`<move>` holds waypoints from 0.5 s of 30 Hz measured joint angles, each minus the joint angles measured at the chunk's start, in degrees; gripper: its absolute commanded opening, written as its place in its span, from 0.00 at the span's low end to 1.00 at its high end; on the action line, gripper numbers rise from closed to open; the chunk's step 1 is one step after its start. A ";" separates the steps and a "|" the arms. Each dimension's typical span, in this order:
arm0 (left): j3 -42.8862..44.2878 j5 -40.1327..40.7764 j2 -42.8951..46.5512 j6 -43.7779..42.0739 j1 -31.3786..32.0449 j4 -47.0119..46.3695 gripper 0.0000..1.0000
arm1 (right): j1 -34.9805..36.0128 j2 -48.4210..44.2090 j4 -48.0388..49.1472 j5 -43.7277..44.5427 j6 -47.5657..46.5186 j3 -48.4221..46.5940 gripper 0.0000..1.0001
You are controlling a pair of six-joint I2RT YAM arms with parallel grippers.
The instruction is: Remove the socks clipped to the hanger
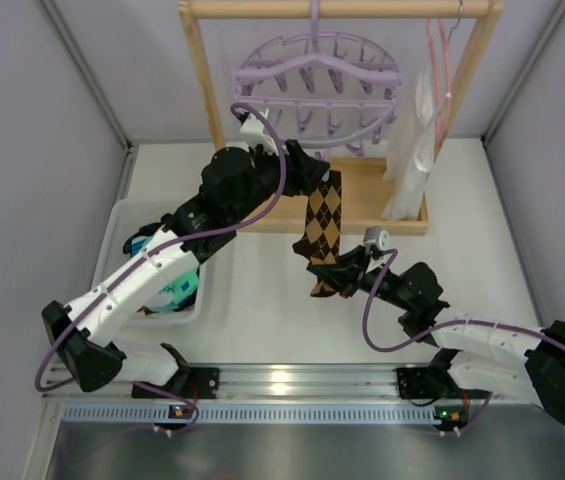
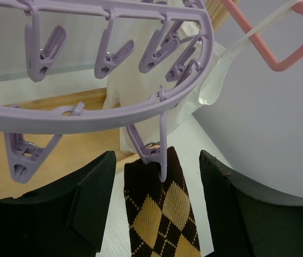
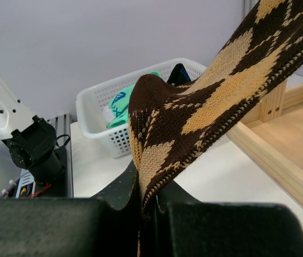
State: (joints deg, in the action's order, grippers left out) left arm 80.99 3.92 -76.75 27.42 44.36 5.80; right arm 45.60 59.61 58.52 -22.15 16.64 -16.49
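Note:
The lavender ring hanger [image 1: 317,82] hangs from the wooden rack; its rim also shows in the left wrist view [image 2: 87,118]. One brown-black diamond-check sock [image 1: 326,222] hangs from a peg [image 2: 154,152] at the ring's front. My left gripper [image 1: 297,168] is open, its fingers [image 2: 87,203] on either side of the sock's clipped top [image 2: 162,214], apart from it. My right gripper [image 1: 334,278] is shut on the sock's lower end [image 3: 194,112]. Other socks, teal among them, lie in the white basket [image 1: 122,225].
A thin pink wire hanger [image 1: 440,70] with a white cloth [image 1: 412,150] hangs at the rack's right. The wooden rack base [image 1: 382,205] lies behind the sock. The basket also shows in the right wrist view [image 3: 100,126]. Grey walls enclose the table.

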 measured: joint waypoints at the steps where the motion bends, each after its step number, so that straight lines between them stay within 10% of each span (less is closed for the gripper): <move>1: 0.00 0.07 0.07 0.11 0.00 -0.13 0.66 | 0.00 0.00 0.00 0.00 0.00 0.00 0.00; 15: 0.96 0.68 -2.49 0.35 -0.02 -0.26 0.64 | 0.00 -1.84 -1.01 -0.22 -0.09 0.00 0.00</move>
State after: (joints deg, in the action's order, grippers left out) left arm 81.95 4.60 -79.24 27.77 44.34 5.54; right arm 45.60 57.78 57.52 -22.37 16.56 -16.49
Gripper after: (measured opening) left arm 0.647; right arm 0.034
